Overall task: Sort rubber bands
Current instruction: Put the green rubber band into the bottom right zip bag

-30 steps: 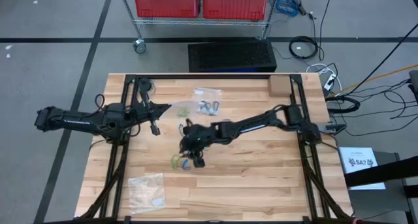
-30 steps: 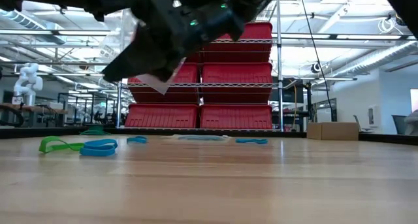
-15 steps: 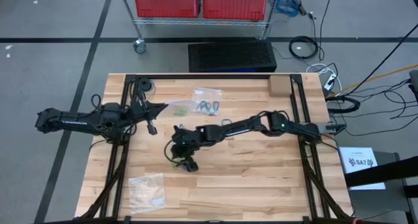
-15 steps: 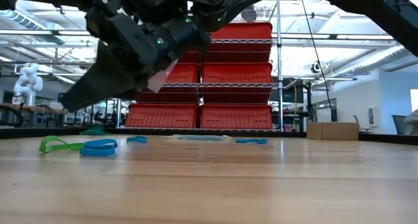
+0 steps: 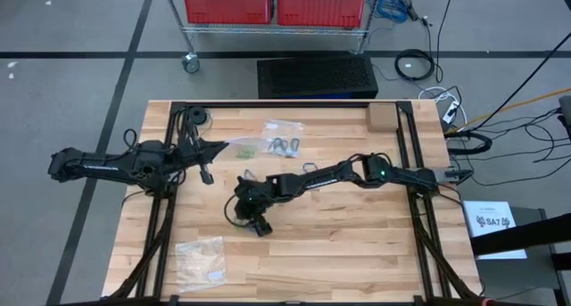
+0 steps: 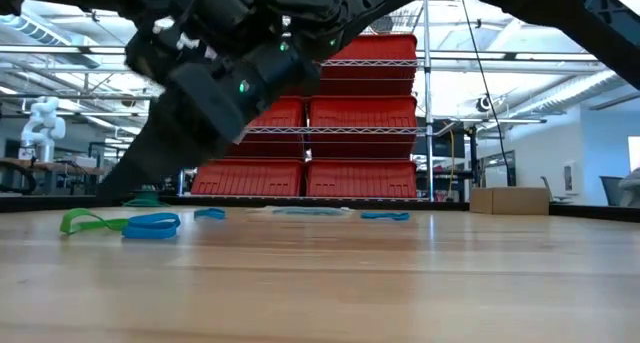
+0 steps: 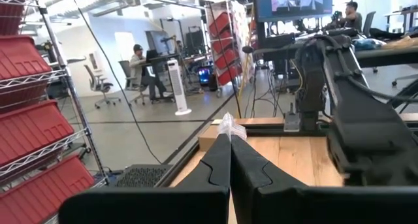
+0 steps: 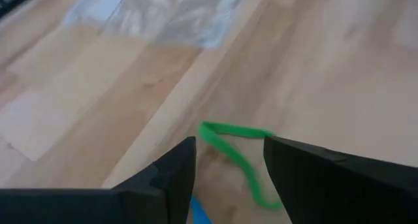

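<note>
The right tool (image 8: 228,168) is held apart over a green rubber band (image 8: 238,155) on the desk (image 8: 326,67). The left tool (image 7: 230,160) is kept together on a clear bag (image 7: 231,127)

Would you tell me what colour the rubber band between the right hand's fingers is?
Green: the thin floppy rubber band, best in the right wrist view.

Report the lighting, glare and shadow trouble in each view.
Low view: right gripper backlit, a dark silhouette against bright ceiling lights. Right wrist view: clear bag glares pale; green rubber band well lit between open fingers. High view: even light.
</note>
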Controlling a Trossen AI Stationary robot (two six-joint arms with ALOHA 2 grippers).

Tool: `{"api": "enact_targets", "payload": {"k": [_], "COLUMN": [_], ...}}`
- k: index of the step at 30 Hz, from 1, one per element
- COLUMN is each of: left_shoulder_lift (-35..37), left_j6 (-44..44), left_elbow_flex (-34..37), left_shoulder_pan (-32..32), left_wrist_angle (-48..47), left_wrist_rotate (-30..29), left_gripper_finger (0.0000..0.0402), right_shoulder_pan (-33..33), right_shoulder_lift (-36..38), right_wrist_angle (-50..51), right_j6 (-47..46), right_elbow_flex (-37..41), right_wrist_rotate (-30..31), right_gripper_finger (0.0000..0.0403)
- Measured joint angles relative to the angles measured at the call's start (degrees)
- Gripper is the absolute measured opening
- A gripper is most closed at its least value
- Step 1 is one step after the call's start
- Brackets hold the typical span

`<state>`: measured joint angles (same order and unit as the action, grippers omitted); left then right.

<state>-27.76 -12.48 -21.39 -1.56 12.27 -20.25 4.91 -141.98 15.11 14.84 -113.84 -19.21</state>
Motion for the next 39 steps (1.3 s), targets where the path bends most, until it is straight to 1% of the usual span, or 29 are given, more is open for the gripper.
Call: {"api": "enact_targets", "payload": {"k": [2,5,9,12,17,18,20,26,29,32,39], "left_shoulder_lift": [0.01,0.05,0.06,0.06,0.06,0.06,0.06,0.06,0.06,0.06,0.06], "left_j6": [0.04,0.13,1.23,1.54,1.56,1.56,1.56,1.56,1.56,1.56,1.56], "left_elbow_flex": [0.00,0.00,0.00,0.00,0.00,0.00,0.00,0.00,0.00,0.00,0.00], "left_shoulder_pan": [-0.01,0.00,0.00,-0.01,-0.01,-0.02,-0.01,0.00,-0.01,-0.02,-0.02], "left_wrist_angle": [-0.28,-0.99,-0.98,-1.03,-1.25,-1.24,-1.25,-1.28,-1.30,-1.35,-1.40], "left_wrist_rotate": [0.00,0.00,0.00,0.00,0.01,0.00,0.01,0.00,0.02,0.02,0.02], "left_gripper_finger": [0.0000,0.0000,0.0000,0.0000,0.0000,0.0000,0.0000,0.0000,0.0000,0.0000,0.0000], "right_shoulder_pan": [0.67,1.65,2.14,1.92,1.85,1.81,1.76,1.53,1.53,1.54,1.60], "right_shoulder_lift": [-1.04,-1.72,-1.65,-1.67,-1.63,-1.63,-1.63,-1.63,-1.35,-1.27,-1.28], "right_wrist_angle": [-0.07,-0.20,-0.89,-2.28,-3.05,-3.05,-3.10,-2.10,-2.14,-2.51,-3.27], "right_j6": [1.27,2.85,3.00,3.00,5.98,6.52,6.95,6.34,6.70,7.02,6.92], "right_elbow_flex": [0.02,0.07,0.07,0.07,0.07,0.07,0.07,0.07,0.07,0.07,0.07], "right_wrist_rotate": [0.26,3.75,5.77,6.09,6.03,5.85,5.68,5.77,5.80,5.78,5.43], "right_gripper_finger": [0.0171,0.0171,0.0161,0.0127,0.0029,0.0015,0.0008,0.0009,0.0025,0.0057,0.0152]}}
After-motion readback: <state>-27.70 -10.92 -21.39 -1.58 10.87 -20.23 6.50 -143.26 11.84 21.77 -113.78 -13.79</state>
